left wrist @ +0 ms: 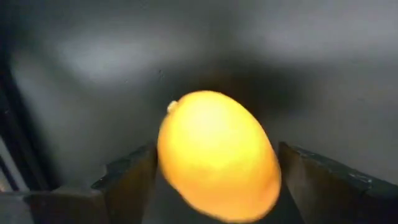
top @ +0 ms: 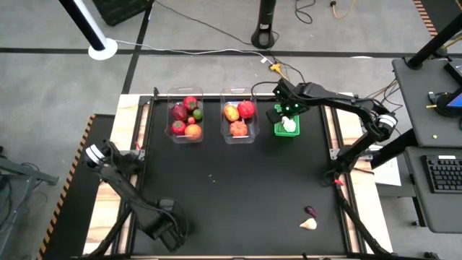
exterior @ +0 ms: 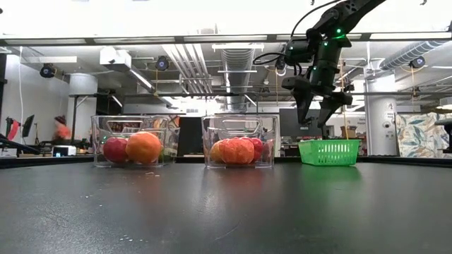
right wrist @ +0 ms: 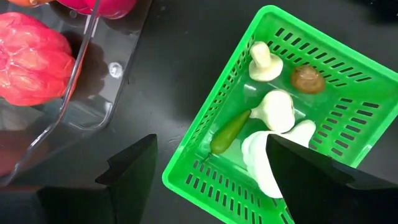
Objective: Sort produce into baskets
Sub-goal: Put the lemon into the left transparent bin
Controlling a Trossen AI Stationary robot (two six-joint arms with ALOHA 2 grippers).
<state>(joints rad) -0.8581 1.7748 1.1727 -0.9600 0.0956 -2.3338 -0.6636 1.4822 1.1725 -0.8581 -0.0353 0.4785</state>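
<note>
Hovering my right hand open & empty over the green basket — left hand grips a lemon, far from the tubs.

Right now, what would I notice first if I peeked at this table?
Probably the bright green basket at the table's back right, with the right gripper hanging open just above it and pale mushroom-like pieces inside. Beside it stand two clear tubs full of red and orange fruit. Down at the front left corner, the left gripper holds a yellow lemon.
</note>
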